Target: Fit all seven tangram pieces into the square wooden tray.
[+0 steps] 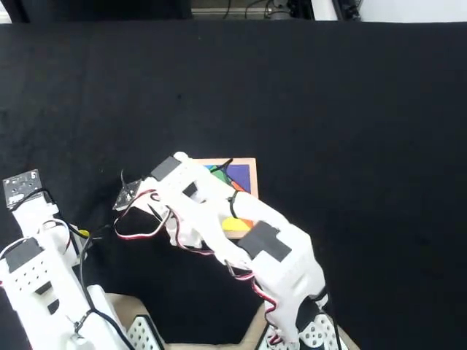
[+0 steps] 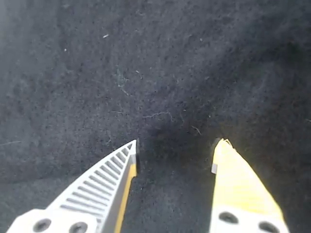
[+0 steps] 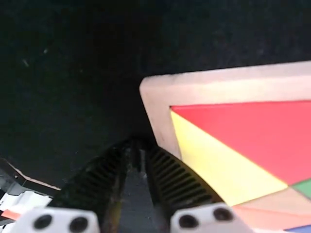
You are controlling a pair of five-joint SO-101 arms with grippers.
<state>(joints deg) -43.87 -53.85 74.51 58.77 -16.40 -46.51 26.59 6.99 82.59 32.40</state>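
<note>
1. The bench (image 1: 350, 109), covered in black cloth, lies under both claws.
2. The tray (image 3: 218, 85) has one corner just beside the right claw (image 3: 138, 153), outside its tips.
3. The right claw is pinched nearly closed on nothing, low over the cloth.
4. The left claw (image 2: 178, 143) is spread wide and holds nothing, over bare cloth.
5. The red piece (image 3: 252, 131) and yellow piece (image 3: 214, 165) lie flat in the tray, touching; yellow is nearer the right claw.

Black cloth (image 1: 350, 109), cables (image 1: 248, 9) past far edge
</note>
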